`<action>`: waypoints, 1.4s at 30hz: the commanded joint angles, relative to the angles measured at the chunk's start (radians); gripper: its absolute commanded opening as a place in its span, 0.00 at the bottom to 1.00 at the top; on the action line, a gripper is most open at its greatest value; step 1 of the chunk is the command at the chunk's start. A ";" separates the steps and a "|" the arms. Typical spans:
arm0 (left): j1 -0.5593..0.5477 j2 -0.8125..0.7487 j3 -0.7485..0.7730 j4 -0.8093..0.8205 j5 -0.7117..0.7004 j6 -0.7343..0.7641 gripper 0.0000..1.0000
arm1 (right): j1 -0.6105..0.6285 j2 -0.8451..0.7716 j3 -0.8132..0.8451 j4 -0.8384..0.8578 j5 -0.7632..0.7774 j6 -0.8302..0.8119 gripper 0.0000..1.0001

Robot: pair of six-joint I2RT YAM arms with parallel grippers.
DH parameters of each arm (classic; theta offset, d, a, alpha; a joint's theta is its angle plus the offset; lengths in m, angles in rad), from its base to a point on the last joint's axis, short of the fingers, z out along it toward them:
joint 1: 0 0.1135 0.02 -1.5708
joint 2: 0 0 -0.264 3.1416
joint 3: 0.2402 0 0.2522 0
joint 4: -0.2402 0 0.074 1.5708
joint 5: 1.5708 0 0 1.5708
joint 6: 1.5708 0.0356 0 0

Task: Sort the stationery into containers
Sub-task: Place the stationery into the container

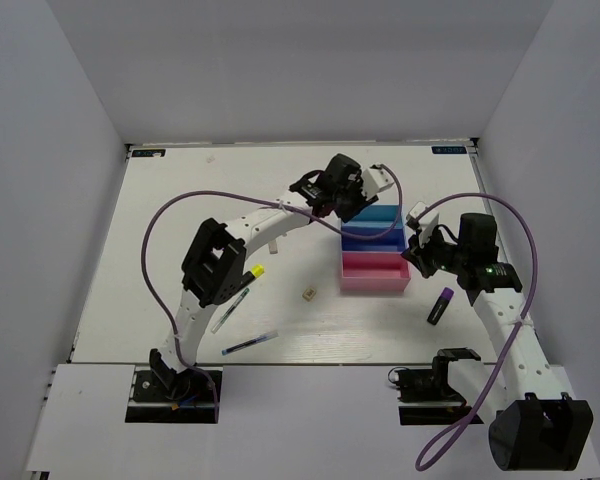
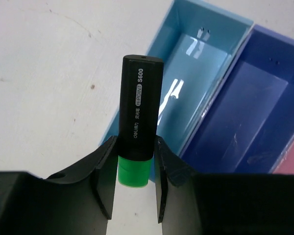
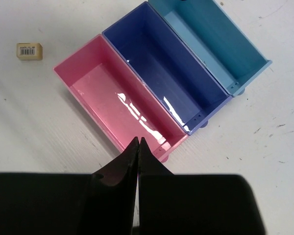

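Note:
My left gripper point(image 2: 134, 152) is shut on a black marker with a green cap point(image 2: 137, 112) and holds it above the table at the near end of the cyan tray point(image 2: 206, 73). In the top view this gripper point(image 1: 348, 200) is at the cyan tray's point(image 1: 385, 214) left end. The dark blue tray point(image 1: 375, 240) and the pink tray point(image 1: 373, 271) sit joined in a row; all three look empty in the right wrist view. My right gripper point(image 3: 138, 143) is shut and empty, just over the pink tray's point(image 3: 108, 98) right end.
A purple-capped marker point(image 1: 440, 306) lies right of the trays. A tan eraser point(image 1: 307, 295) lies left of the pink tray and also shows in the right wrist view point(image 3: 29, 51). A yellow-capped marker point(image 1: 255, 272), a teal pen point(image 1: 230, 311) and a blue pen point(image 1: 249, 343) lie near the left arm.

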 commanded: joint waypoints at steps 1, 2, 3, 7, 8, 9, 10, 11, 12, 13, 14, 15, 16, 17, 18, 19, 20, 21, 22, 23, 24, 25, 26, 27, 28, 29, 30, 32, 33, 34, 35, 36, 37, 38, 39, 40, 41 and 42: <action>0.004 -0.016 0.077 0.076 0.036 0.004 0.00 | -0.001 -0.012 -0.006 0.041 0.014 -0.023 0.00; 0.004 -0.005 0.080 0.091 0.033 0.004 0.00 | 0.002 -0.012 -0.006 0.043 0.015 -0.025 0.00; 0.004 -0.002 0.083 0.098 0.037 0.004 0.00 | 0.002 -0.011 -0.004 0.046 0.018 -0.025 0.00; 0.005 0.037 0.090 0.119 0.022 -0.001 0.00 | 0.001 -0.012 -0.007 0.046 0.021 -0.031 0.00; 0.005 0.044 0.090 0.122 0.023 -0.002 0.00 | 0.002 -0.014 -0.011 0.048 0.026 -0.031 0.00; 0.005 0.049 0.091 0.119 0.028 -0.013 0.00 | 0.002 -0.012 -0.008 0.045 0.027 -0.032 0.00; 0.005 0.057 0.091 0.119 0.032 -0.016 0.00 | -0.004 -0.012 -0.009 0.049 0.030 -0.034 0.00; 0.004 0.061 0.090 0.116 0.039 -0.015 0.00 | 0.002 -0.009 -0.008 0.045 0.034 -0.035 0.00; 0.002 0.064 0.087 0.116 0.036 -0.025 0.00 | 0.002 -0.012 -0.011 0.048 0.035 -0.035 0.00; 0.005 0.064 0.087 0.116 0.042 -0.029 0.00 | 0.002 -0.011 -0.011 0.051 0.035 -0.037 0.00; 0.001 0.066 0.082 0.119 0.043 -0.030 0.00 | 0.001 -0.011 -0.009 0.048 0.037 -0.035 0.00; 0.002 0.064 0.068 0.127 0.045 -0.033 0.00 | 0.001 -0.009 -0.011 0.049 0.037 -0.035 0.00; 0.001 0.061 0.065 0.133 0.040 -0.033 0.00 | 0.005 -0.008 -0.011 0.051 0.034 -0.037 0.00; 0.001 0.064 0.058 0.133 0.031 -0.033 0.00 | 0.002 -0.009 -0.012 0.048 0.035 -0.035 0.00; -0.001 0.067 0.056 0.131 0.029 -0.036 0.00 | 0.004 -0.006 -0.009 0.049 0.038 -0.037 0.00; -0.001 0.066 0.056 0.131 0.019 -0.038 0.03 | 0.002 -0.012 -0.011 0.049 0.038 -0.034 0.00; -0.004 0.066 0.048 0.141 0.002 -0.038 0.08 | 0.002 -0.011 -0.011 0.049 0.038 -0.032 0.00; -0.004 0.061 0.044 0.144 -0.004 -0.036 0.21 | 0.002 -0.011 -0.011 0.046 0.040 -0.031 0.01; -0.010 0.061 0.036 0.156 -0.021 -0.033 0.24 | 0.004 -0.012 -0.011 0.049 0.044 -0.031 0.07; -0.010 0.058 0.031 0.156 -0.035 -0.032 0.29 | 0.001 -0.012 -0.011 0.052 0.044 -0.026 0.17; -0.012 0.054 0.031 0.153 -0.044 -0.033 0.47 | 0.002 -0.011 -0.011 0.052 0.047 -0.026 0.23; -0.013 0.051 0.033 0.154 -0.047 -0.035 0.50 | 0.002 -0.014 -0.012 0.054 0.052 -0.023 0.30; -0.021 0.049 0.028 0.153 -0.047 -0.035 0.50 | 0.002 -0.011 -0.014 0.055 0.053 -0.023 0.32; -0.016 0.046 0.028 0.150 -0.047 -0.033 0.52 | 0.001 -0.012 -0.014 0.055 0.054 -0.022 0.32; -0.016 0.043 0.028 0.144 -0.047 -0.035 0.56 | 0.002 -0.011 -0.014 0.054 0.057 -0.022 0.34; -0.016 0.040 0.030 0.138 -0.047 -0.035 0.56 | 0.002 -0.009 -0.014 0.055 0.057 -0.020 0.34; -0.016 0.038 0.025 0.133 -0.049 -0.035 0.57 | -0.001 -0.011 -0.012 0.057 0.058 -0.020 0.34; -0.019 0.025 0.021 0.131 -0.050 -0.035 0.60 | 0.001 -0.008 -0.014 0.058 0.063 -0.022 0.34; -0.021 0.020 0.016 0.133 -0.049 -0.032 0.60 | -0.001 -0.009 -0.015 0.060 0.063 -0.022 0.35; -0.024 0.008 0.008 0.131 -0.053 -0.029 0.60 | -0.001 -0.011 -0.015 0.061 0.064 -0.022 0.35; -0.027 0.003 0.004 0.133 -0.062 -0.032 0.59 | -0.001 -0.008 -0.017 0.060 0.066 -0.022 0.35; -0.032 -0.003 0.004 0.121 -0.067 -0.030 0.53 | -0.001 -0.009 -0.018 0.061 0.064 -0.019 0.35; -0.033 -0.014 -0.001 0.119 -0.072 -0.030 0.45 | -0.004 -0.009 -0.018 0.061 0.067 -0.016 0.35; -0.039 -0.058 -0.021 0.112 -0.093 -0.038 0.25 | -0.001 -0.008 -0.018 0.071 0.075 0.001 0.32; -0.039 -0.083 -0.037 0.110 -0.124 -0.050 0.16 | -0.001 -0.009 -0.018 0.071 0.084 0.012 0.26; -0.039 -0.142 -0.120 0.111 -0.144 -0.064 0.08 | -0.001 -0.009 -0.020 0.075 0.092 0.023 0.15; -0.041 -0.208 -0.154 0.108 -0.211 -0.112 0.00 | -0.001 -0.009 -0.018 0.092 0.121 0.058 0.00; -0.038 -0.285 -0.192 0.093 -0.236 -0.134 0.00 | 0.001 -0.009 -0.021 0.101 0.132 0.081 0.00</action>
